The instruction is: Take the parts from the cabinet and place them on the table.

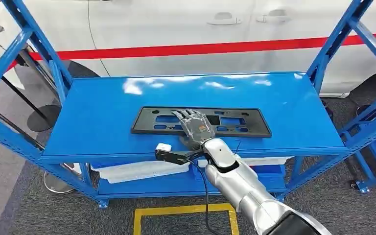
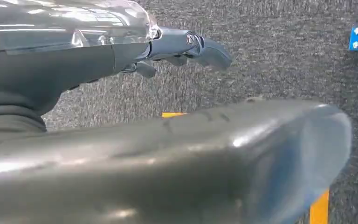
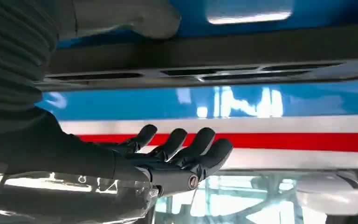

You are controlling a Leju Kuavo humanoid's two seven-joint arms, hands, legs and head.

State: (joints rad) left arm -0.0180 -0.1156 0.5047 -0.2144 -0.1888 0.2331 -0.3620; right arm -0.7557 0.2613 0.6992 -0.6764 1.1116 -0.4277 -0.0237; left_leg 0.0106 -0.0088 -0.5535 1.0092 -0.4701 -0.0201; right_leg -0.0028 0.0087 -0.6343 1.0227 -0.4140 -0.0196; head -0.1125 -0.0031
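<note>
Reach step: right hand (image 1: 196, 128) spread, fingers apart, hovering over black frame part (image 1: 245, 128) on blue shelf (image 1: 103, 117); nothing gripped yet; next: lower & close on near edge; left hand (image 2: 186, 46) hanging, fingers loosely extended, empty.

Frame part (image 1: 200, 121) lies flat on top shelf (image 1: 103, 122) of rack, abt mid-width, nearer front edge. Right hand (image 1: 195, 128) sits over part's middle, fingers out toward a car (image 1: 176, 24) standing behind rack. Lower shelf (image 1: 176, 183) sits below top one.
</note>
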